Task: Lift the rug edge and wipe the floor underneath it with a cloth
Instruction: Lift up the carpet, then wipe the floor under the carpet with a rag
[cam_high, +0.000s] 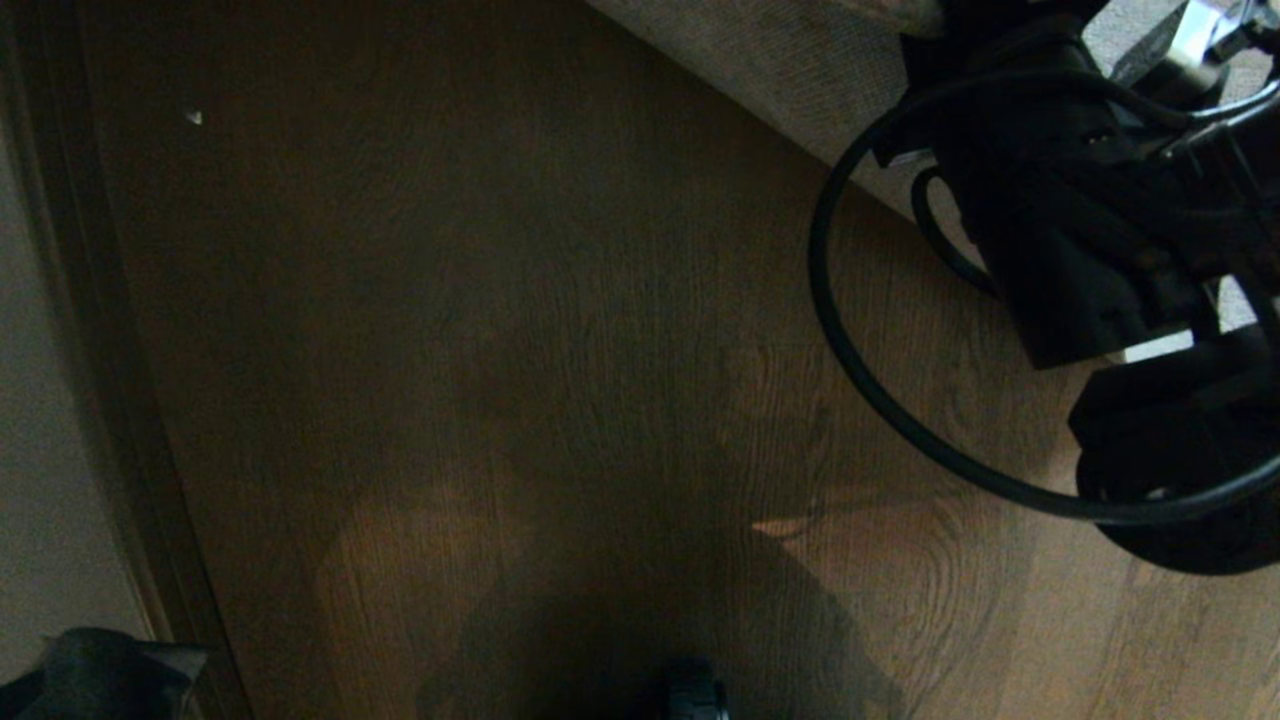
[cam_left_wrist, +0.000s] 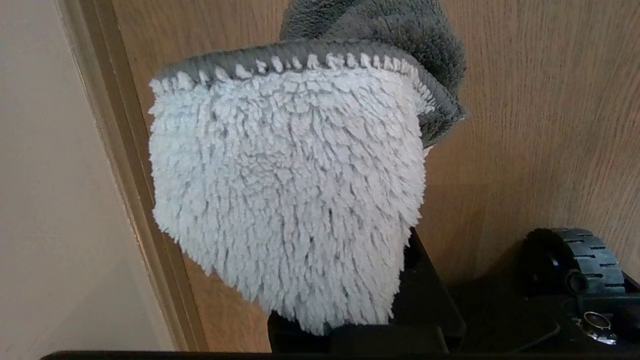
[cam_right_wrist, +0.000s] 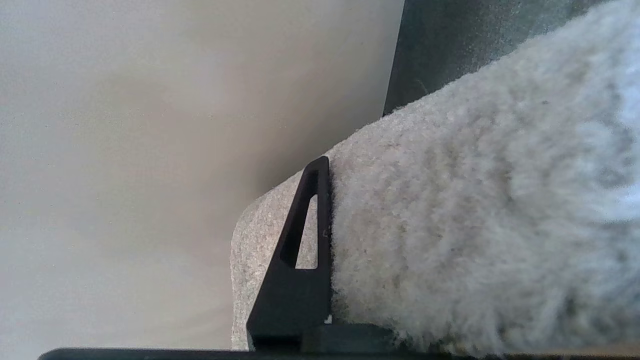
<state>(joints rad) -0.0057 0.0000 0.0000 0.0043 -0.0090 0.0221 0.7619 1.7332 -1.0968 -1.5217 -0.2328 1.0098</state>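
Plush grey rug edge (cam_right_wrist: 450, 240) pinched in the right claw (cam_right_wrist: 320, 260), lifted off the brown floor (cam_high: 560, 330). Fluffy pale cloth (cam_left_wrist: 290, 190) gripped tight in the left claw (cam_left_wrist: 350, 330), hanging above the floor, well apart from the rug. Lifting done; wiping not yet begun. No writing or labels anywhere.
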